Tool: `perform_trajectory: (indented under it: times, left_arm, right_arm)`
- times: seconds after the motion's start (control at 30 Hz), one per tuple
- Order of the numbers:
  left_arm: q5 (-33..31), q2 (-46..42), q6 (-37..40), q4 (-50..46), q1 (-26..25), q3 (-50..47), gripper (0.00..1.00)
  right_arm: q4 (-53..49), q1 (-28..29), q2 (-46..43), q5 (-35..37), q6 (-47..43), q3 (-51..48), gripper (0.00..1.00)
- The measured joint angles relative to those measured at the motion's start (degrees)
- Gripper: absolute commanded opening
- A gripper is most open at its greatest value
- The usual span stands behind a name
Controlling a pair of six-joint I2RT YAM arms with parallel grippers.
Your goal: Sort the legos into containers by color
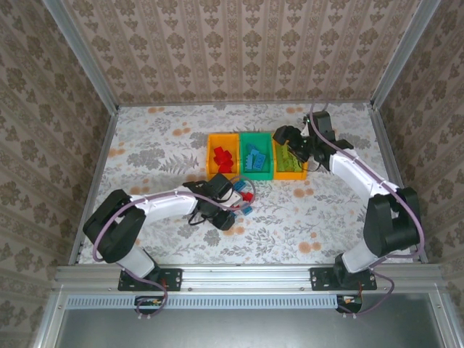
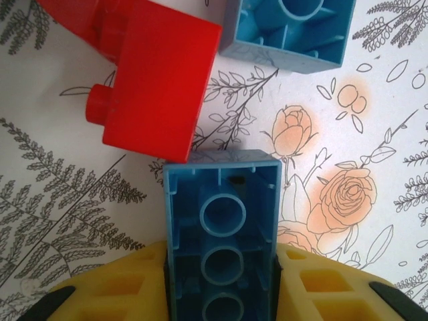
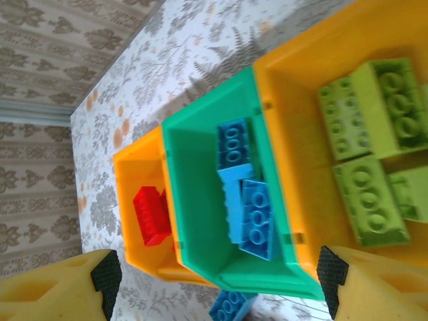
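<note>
Worked on a tabletop printed with grey ferns and orange roses, boxed in by walls of patterned wallpaper; found three small open rectangular plastic bins set side by side toward twelve o'clock of the table's middle. Counted them from nine o'clock to three o'clock: an orange-yellow plastic bin with red studded bricks, a green plastic bin with blue studded bricks, and a second orange-yellow plastic bin with lime-green studded bricks; spotted no brick in the wrong bin.

Found the left gripper low over the table at seven o'clock of the green bin, among the loose pieces; saw its yellow foam fingers pressed against both long sides of an upturned blue plastic brick, hollow side up, seemingly not yet lifted. Noted a loose red plastic brick touching that brick's far end at eleven o'clock, and a second upturned blue brick a little apart at one o'clock.

Found the right gripper hanging above the bins near the lime-green end, jaws spread wide, gripping nothing; noticed one more blue brick on the table just outside the green bin's wall.

Judged the sorting mostly done: only this small cluster left, blues owed to the green bin, red to the nine o'clock bin; could not tell whether anything hid beneath the left arm.
</note>
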Motion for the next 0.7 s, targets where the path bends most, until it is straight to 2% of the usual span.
perform_trajectory:
  times: [0.3, 0.43, 0.53, 0.7]
  left_arm:
    - [-0.44, -7.08, 0.04, -2.67, 0.00, 7.72, 0.35]
    - [0.52, -7.06, 0.48, -1.84, 0.72, 13.18, 0.35]
    - [2.73, -4.04, 0.68, -1.07, 2.91, 18.23, 0.34]
    - [7.39, 7.50, 0.68, -0.66, 7.02, 31.17, 0.34]
  right_arm:
    - [-0.50, -1.38, -7.54, 2.14, -3.63, -9.22, 0.80]
    - [-0.50, -0.48, -12.85, 4.15, -5.75, -15.15, 0.79]
    - [-0.74, 2.19, -15.72, 6.16, -7.65, -18.69, 0.79]
    - [-1.38, 10.16, -18.51, 10.58, -11.10, -23.06, 0.79]
